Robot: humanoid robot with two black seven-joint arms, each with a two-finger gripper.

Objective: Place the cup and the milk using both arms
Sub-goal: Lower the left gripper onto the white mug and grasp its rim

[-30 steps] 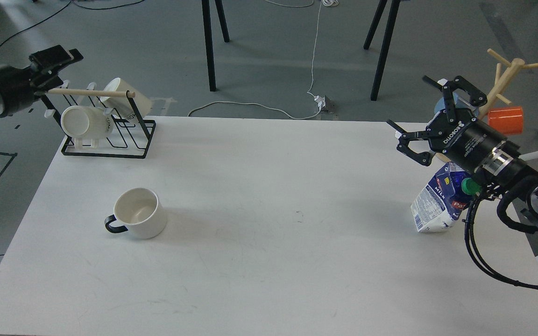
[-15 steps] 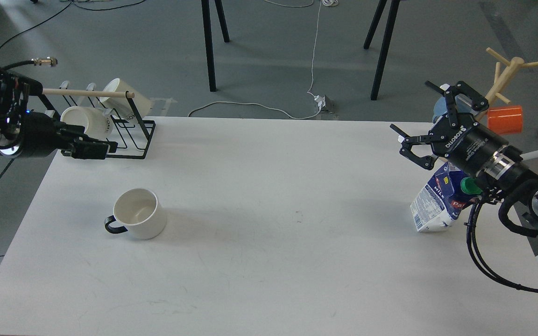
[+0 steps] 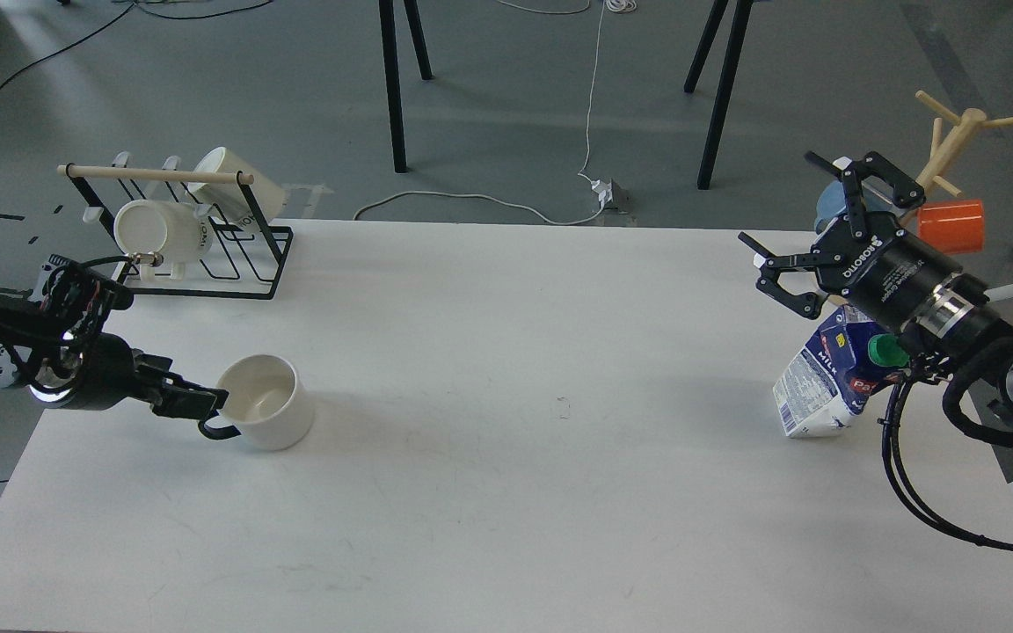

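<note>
Surface (image 3: pixel 506 492): white tabletop carrying everything; used below as the landmark.
Mug rack (image 3: pixel 207 264): black wire with a wooden rail, at the surface's far left corner, holding two white mugs on their sides; no part in the task as far as I can judge.
Wooden mug tree (image 3: pixel 955 149): on the surface near its far right corner, with an orange cup (image 3: pixel 952 226) hanging on it.
Milk carton (image 3: pixel 827 382): blue and white, green screw cap, near the surface's right edge, standing upright. Probably light, with soft card walls that dent under a hard squeeze; best taken across the flat sides of the lower body, not the cap end. Being tall, it could tip on contact.
Cup (image 3: pixel 265 402): white ceramic, upright, mouth up, on the left part of the surface, dark handle pointing left. Likely rigid, glazed and slippery, chips if knocked; take it over the rim wall or by the handle.
Right tool (image 3: pixel 810 233): fingers spread wide, holding nothing, hanging above the surface's right edge just past the carton top, apart from it.
Left tool (image 3: pixel 207 404): low over the surface, tip right at the cup's handle and rim. It is open, seen dark and from the side; I cannot tell whether it touches the cup.
</note>
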